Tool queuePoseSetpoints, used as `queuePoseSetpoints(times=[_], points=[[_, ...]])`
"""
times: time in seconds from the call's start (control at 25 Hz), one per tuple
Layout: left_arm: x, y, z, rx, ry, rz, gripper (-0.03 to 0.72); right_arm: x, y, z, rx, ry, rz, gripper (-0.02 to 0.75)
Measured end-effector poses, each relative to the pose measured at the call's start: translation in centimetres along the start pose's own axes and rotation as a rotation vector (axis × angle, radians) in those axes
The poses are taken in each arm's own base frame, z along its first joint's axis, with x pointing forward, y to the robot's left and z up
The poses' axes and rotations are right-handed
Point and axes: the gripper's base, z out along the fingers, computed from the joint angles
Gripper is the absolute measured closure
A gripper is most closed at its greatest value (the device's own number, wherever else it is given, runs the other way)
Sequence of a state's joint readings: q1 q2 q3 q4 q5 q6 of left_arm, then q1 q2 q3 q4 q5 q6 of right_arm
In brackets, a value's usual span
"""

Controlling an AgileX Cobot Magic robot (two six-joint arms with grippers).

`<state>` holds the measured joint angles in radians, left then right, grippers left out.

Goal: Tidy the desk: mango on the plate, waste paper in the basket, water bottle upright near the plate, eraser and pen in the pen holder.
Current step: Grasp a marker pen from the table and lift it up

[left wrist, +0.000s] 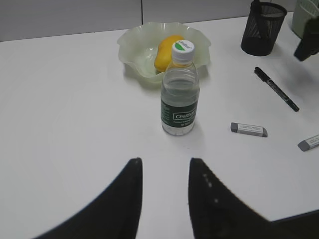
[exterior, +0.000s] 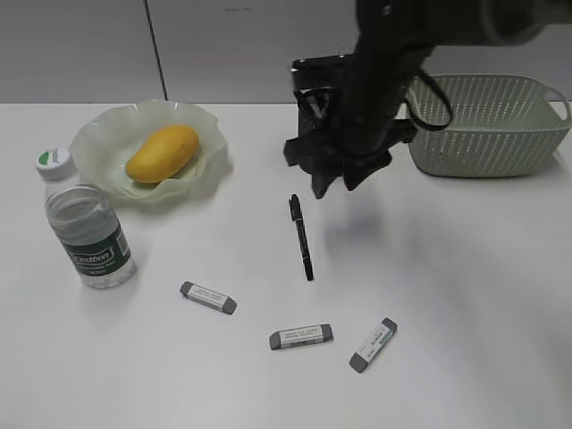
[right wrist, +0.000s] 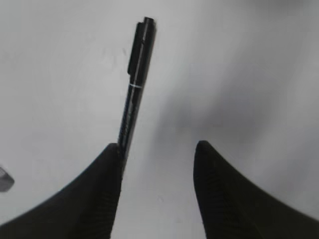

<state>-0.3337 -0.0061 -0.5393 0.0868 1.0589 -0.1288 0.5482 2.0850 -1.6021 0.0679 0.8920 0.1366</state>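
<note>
We find the pen (exterior: 300, 236) lying flat on the white desk (exterior: 465, 295) at the centre of the exterior frame, its cap end pointing up the picture. Just above it hangs our right gripper (exterior: 334, 186), jaws apart and empty; in the right wrist view the pen (right wrist: 134, 84) runs from the top centre down behind the left finger (right wrist: 99, 189).

Three grey erasers lie in the lower middle: one (exterior: 208, 298) to the left, one (exterior: 301, 336) central, one (exterior: 373, 344) to the right.

At upper left the mango (exterior: 162, 152) sits in the plate (exterior: 103, 134), and the water bottle (exterior: 87, 223) stands upright just below it.

The basket (exterior: 487, 125) sits at upper right. The pen holder (left wrist: 263, 27) stands at the upper right of the left wrist view.

Our left gripper (left wrist: 164, 172) hovers open over bare desk, holding nothing.
</note>
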Motion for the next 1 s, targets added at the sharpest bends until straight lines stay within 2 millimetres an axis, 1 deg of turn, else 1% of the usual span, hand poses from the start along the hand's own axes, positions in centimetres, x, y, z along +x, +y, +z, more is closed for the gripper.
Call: queuePoseSetpoints(times=[0.12, 0.24, 0.36, 0.44, 0.56, 0.6, 0.68, 0.8, 0.92, 1.0], points=[[0.0, 0.0, 0.0, 0.0, 0.0, 0.0, 0.452, -1.8, 1.8, 2.7, 0.006, 0.038, 0.005, 0.353], [0.0, 0.0, 0.0, 0.0, 0.0, 0.0, 0.452, -2.7, 3.0, 4.9, 0.01, 0.071, 0.007, 0.353], [0.0, 0.0, 0.0, 0.0, -0.001, 0.0, 0.452, -2.7, 3.5, 6.9, 0.022, 0.125, 0.009, 0.353], [0.0, 0.0, 0.0, 0.0, -0.001, 0.0, 0.452, -2.2, 3.3, 8.3, 0.034, 0.17, 0.012, 0.353], [0.0, 0.0, 0.0, 0.0, -0.001, 0.0, 0.452, -1.7, 3.1, 9.6, 0.055, 0.213, 0.017, 0.368], [0.0, 0.0, 0.0, 0.0, -0.001, 0.0, 0.452, -1.6, 3.0, 9.7, 0.062, 0.218, 0.016, 0.388], [0.0, 0.0, 0.0, 0.0, -0.001, 0.0, 0.452, -1.7, 2.9, 9.7, 0.074, 0.216, 0.012, 0.462], [0.0, 0.0, 0.0, 0.0, -0.001, 0.0, 0.452, -1.7, 2.8, 9.7, 0.081, 0.214, 0.009, 0.645], [0.0, 0.0, 0.0, 0.0, -0.001, 0.0, 0.452, -2.0, 2.9, 9.4, 0.076, 0.189, 0.011, 0.647], [0.0, 0.0, 0.0, 0.0, -0.001, 0.0, 0.452, -2.7, 3.4, 8.0, 0.062, 0.115, 0.0, 0.647]])
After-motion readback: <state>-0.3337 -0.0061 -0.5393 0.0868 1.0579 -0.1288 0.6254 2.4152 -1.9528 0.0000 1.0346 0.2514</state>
